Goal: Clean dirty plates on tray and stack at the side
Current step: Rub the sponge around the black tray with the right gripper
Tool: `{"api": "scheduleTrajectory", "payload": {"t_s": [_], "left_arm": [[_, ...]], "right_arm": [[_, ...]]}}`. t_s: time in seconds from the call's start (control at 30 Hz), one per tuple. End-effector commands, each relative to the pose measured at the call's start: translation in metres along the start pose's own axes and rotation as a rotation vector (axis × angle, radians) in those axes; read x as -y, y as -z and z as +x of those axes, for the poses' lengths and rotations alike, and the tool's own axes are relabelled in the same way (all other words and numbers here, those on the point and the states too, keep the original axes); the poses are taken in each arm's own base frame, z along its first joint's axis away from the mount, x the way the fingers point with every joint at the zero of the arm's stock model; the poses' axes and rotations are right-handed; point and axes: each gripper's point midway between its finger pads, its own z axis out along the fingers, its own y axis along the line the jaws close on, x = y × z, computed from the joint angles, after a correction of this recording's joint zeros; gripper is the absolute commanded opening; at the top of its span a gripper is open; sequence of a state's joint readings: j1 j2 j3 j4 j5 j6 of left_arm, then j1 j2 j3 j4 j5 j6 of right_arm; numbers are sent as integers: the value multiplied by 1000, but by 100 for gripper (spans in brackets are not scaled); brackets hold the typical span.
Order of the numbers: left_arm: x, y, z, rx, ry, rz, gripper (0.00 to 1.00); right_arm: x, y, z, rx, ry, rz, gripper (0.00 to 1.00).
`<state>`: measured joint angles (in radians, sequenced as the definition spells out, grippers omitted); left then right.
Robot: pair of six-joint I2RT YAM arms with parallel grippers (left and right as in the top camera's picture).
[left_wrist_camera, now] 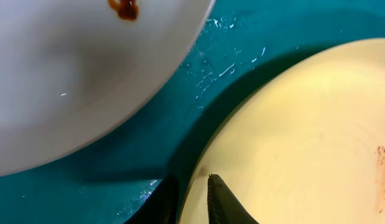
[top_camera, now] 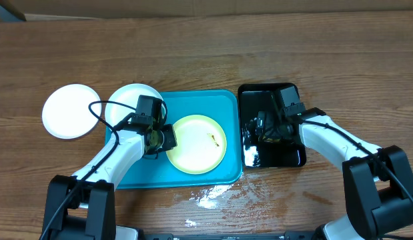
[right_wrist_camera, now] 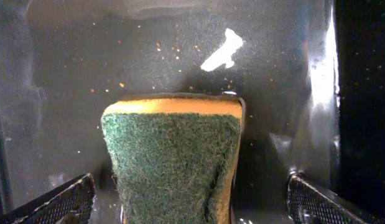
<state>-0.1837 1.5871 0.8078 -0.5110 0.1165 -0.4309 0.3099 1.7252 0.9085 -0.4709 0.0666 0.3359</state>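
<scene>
Overhead: the yellow plate (top_camera: pixel 199 144) lies on the teal tray (top_camera: pixel 193 97), with a small smear (top_camera: pixel 213 139) right of its centre. The left gripper (top_camera: pixel 165 137) is at that plate's left rim. The right gripper (top_camera: pixel 261 130) is over the black tray (top_camera: pixel 289 157), just beside the teal one. The smear therefore faces the right arm, which would have to carry across to its own left to reach it. A white plate (top_camera: pixel 129 97) overlaps the teal tray's far left corner. A second plate (top_camera: pixel 71 111) rests on the table, apart.

Left wrist: the fingers (left_wrist_camera: pixel 226 202) stand almost closed with the yellow rim between them, not yet pinching it. The white plate bears a brown spot (left_wrist_camera: pixel 124 7).

Right wrist: the sponge (right_wrist_camera: pixel 173 162), green face up, lies straight ahead between widely spread fingers (right_wrist_camera: pixel 61 199), ungripped. Its long axis runs along the gripper's reach, so closing would take it across its width.
</scene>
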Motion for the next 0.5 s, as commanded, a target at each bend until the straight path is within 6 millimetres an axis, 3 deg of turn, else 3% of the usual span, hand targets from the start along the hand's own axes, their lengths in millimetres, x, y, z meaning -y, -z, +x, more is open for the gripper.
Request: {"api": "scheduleTrajectory", "payload": {"t_s": [0.0,0.07,0.13,0.3,0.47], "left_arm": [[6,1,-5,4,61,12,20],[6,1,-4,-1,81,10,20],[5,-1,-4,-3,111,9,21],[2,-11,4,-47,153,-7,23],[9,-10,-5,-37,144,20,7]], "right_arm": [[-2,-5,18,-58,-7,-25,100],[-3,-6,15,-45,-7,-31,82],[-5,-6,11,-28,-9,-38,74],[-7,-6,8,-14,-9,-45,66],[-10,-6,-1,22,-10,-57,64]]}}
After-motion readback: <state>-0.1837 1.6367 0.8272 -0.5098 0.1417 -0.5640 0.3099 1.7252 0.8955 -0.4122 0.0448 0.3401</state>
